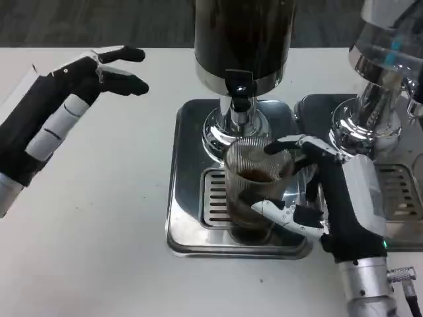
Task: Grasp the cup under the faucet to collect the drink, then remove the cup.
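A clear ribbed cup (pixel 254 188) stands on the drip grille of the steel tray (pixel 192 231), right under the black faucet (pixel 239 87) of the dark drink dispenser (pixel 243 39). A little dark drink lies inside the cup. My right hand (pixel 330 198) wraps around the cup from the right, with fingers behind it and the thumb across its lower front. My left hand (pixel 73 99) hovers at the far left above the table, fingers apart and holding nothing.
A second dispenser (pixel 383 79) with a chrome base stands at the right on its own steel tray (pixel 403 191), close behind my right wrist. The chrome foot (pixel 225 132) of the middle dispenser sits just behind the cup. White table lies at the left and front.
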You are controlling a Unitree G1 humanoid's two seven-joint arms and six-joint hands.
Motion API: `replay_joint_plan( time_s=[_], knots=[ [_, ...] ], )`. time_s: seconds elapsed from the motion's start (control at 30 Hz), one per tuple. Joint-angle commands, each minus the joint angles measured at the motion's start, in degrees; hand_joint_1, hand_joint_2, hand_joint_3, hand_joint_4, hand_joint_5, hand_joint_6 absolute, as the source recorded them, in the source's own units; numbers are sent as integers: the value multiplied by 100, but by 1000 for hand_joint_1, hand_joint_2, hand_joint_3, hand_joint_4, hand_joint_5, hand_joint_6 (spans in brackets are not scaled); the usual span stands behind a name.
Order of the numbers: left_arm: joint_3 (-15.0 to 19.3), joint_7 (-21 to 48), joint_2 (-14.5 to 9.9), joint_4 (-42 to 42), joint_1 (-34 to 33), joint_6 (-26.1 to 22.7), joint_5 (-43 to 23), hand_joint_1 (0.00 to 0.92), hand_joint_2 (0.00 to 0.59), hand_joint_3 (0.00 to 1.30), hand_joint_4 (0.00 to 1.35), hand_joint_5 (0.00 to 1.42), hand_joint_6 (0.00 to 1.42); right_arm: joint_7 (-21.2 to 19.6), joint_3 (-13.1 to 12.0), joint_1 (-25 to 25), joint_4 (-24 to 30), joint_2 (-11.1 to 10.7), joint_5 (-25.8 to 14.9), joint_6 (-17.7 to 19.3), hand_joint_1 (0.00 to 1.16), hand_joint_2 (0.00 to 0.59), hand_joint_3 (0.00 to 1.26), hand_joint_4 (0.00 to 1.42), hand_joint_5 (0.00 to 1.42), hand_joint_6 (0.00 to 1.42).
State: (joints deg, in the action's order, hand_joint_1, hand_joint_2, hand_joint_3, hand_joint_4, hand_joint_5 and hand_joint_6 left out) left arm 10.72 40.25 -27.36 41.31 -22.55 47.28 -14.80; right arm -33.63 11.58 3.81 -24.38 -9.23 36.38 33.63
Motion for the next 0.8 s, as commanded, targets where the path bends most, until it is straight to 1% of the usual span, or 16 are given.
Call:
replay_joint_plan(
  time_s=[0.03, 0.23, 0.37, 0.8],
  knots=[
    [57, -96, 25, 82, 82, 91, 48, 0, 188, 313, 472, 419, 383, -280, -76, -40, 185, 6, -11, 101, 810, 201, 594, 721, 883, 1212],
    [80, -148, 15, 88, 114, 94, 48, 0, 186, 310, 472, 419, 383, -403, -122, -110, 229, -45, 54, 91, 814, 201, 595, 726, 900, 1229],
    [87, -176, 23, 89, 155, 89, 59, 0, 186, 309, 472, 419, 383, -475, -169, -176, 262, -72, 69, 102, 820, 191, 607, 726, 902, 1232],
    [14, -230, 55, 37, 435, 216, 237, 0, 186, 307, 470, 419, 378, -630, -299, -416, 558, -70, 160, 86, 840, 181, 624, 744, 919, 1249]
  ],
)
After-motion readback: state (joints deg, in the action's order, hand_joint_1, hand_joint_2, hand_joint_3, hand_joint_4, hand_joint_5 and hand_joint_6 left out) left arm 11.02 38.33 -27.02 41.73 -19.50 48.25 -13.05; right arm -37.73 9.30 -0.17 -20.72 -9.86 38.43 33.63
